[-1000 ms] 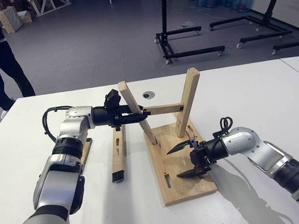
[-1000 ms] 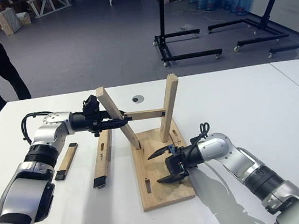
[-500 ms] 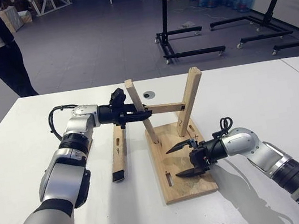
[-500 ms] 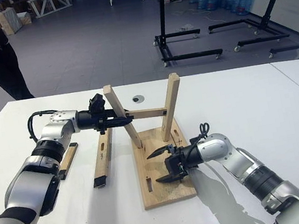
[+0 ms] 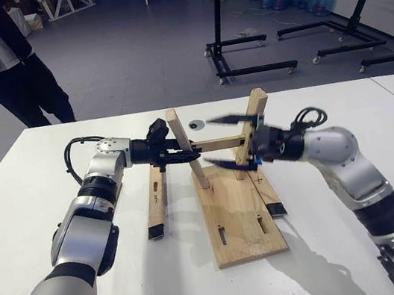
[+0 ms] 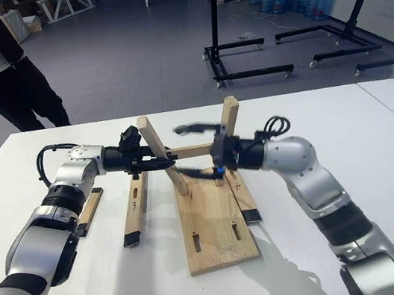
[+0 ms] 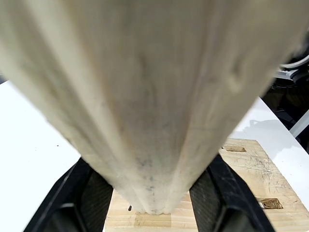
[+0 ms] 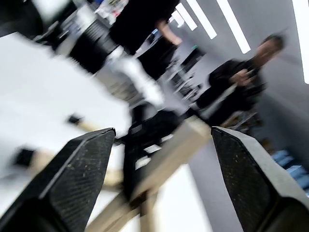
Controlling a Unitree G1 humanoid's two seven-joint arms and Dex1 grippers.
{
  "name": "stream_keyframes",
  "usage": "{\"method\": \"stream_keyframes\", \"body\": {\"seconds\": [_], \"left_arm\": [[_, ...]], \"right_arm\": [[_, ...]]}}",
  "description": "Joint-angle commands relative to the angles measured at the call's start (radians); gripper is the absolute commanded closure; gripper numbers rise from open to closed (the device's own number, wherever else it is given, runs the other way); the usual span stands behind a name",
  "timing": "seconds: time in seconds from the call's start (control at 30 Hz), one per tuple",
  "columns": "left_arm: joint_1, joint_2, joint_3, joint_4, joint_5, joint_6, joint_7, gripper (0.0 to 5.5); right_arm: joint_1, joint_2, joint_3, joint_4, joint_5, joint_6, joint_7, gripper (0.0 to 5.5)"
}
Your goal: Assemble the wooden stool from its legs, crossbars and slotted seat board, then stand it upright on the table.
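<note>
The right gripper (image 5: pixel 208 142), jaws spread, has risen from the seat board (image 5: pixel 245 230) to the right leg (image 5: pixel 256 103); the left gripper (image 5: pixel 181 154) still clamps the left leg (image 5: pixel 196 170), likely to seat both legs.

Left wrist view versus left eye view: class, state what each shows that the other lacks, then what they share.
Left wrist view: close up, the left gripper clamps a wooden leg, one black finger on each side. Left eye view: the right gripper, open, fingers above and below the crossbar; a loose leg left of the seat board, another piece along its right edge. Shared: the clamped leg, the slotted seat board, the white table.
</note>
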Motion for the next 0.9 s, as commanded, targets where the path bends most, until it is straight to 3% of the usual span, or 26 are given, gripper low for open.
{"method": "stream_keyframes", "body": {"seconds": [0.03,0.13,0.27,0.4,0.57,0.73,0.8,0.9], "left_arm": [[0.177,-0.02,-0.16,0.066,0.241,0.026,0.072,3.49],[0.169,-0.025,-0.163,0.062,0.242,0.027,0.073,3.49],[0.169,-0.031,-0.186,0.036,0.255,0.031,0.073,3.49],[0.189,-0.022,-0.221,0.009,0.277,0.027,0.077,3.49],[0.193,-0.019,-0.239,-0.002,0.272,0.032,0.084,3.49],[0.192,-0.02,-0.247,0.0,0.275,0.029,0.089,3.49],[0.193,-0.02,-0.25,-0.002,0.277,0.028,0.088,3.49],[0.192,-0.016,-0.253,-0.003,0.279,0.025,0.085,3.49]], "right_arm": [[-0.183,0.093,-0.016,0.077,-0.352,0.025,-0.317,1.83],[-0.235,0.124,0.075,0.143,-0.594,0.067,-0.438,1.83],[-0.15,0.08,0.311,0.273,-0.89,0.112,-0.341,1.83],[-0.006,0.017,0.425,0.28,-0.922,0.247,-0.072,1.83],[0.037,-0.001,0.446,0.227,-0.888,0.295,0.025,1.83],[-0.025,0.071,0.364,0.281,-0.864,0.228,-0.171,1.83],[-0.047,0.091,0.27,0.23,-0.822,0.187,-0.28,1.83],[-0.112,0.174,0.028,0.096,-0.591,0.206,-0.368,1.83]]}}
